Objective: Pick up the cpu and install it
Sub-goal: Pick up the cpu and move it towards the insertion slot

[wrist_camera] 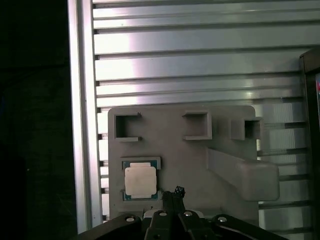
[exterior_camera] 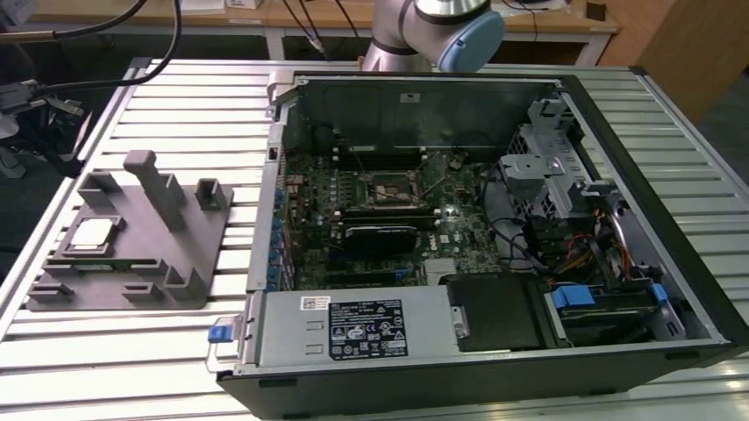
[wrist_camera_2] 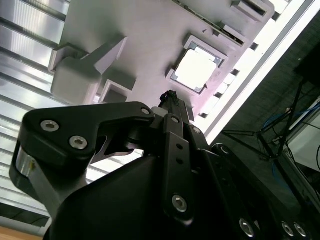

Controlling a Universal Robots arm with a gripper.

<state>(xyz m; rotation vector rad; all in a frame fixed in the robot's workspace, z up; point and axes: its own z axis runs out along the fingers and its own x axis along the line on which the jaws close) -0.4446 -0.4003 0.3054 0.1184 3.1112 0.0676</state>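
Though flat in tray (wrist_camera: 175, 150) pocket, cpu (wrist_camera: 140, 180) w/ silvery sq. top, green rim; tool (wrist_camera: 174, 194) narrow, empty.

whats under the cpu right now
The cpu lies in a square recess of the grey fixture tray, which rests on the slatted metal table. The recess floor directly beneath the chip is covered by it.
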